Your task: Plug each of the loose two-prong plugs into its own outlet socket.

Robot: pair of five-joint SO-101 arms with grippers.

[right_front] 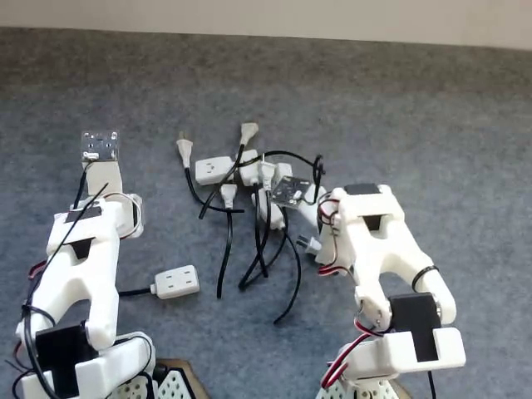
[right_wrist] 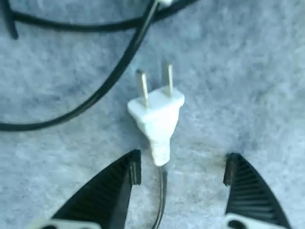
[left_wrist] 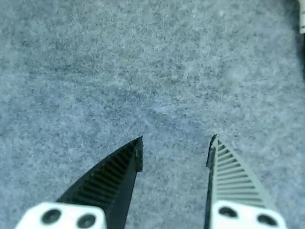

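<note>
Left claw (left_wrist: 176, 140): released, fingers spread over bare grey carpet (left_wrist: 119, 71), nothing between them.
Right claw (right_wrist: 183, 160): released and wide, its tips either side of the cord end of a white two-prong plug (right_wrist: 157, 112), not touching it.
Two-prong plug: flat on the carpet, prongs pointing away from the right claw.
Black cords (right_wrist: 114, 81): cross the carpet just beyond the prongs.
Tangle (right_front: 258, 191): at table centre in the high view, white sockets and cords heaped together; some plugs there are possibly already seated, too crowded to tell.
Second plug (right_front: 184, 150): loose, at 11 o'clock of the tangle.
Third plug (right_front: 248, 131): loose, at 12 o'clock.
Lone socket (right_front: 176, 282): at 7 o'clock, beside the left arm.
</note>
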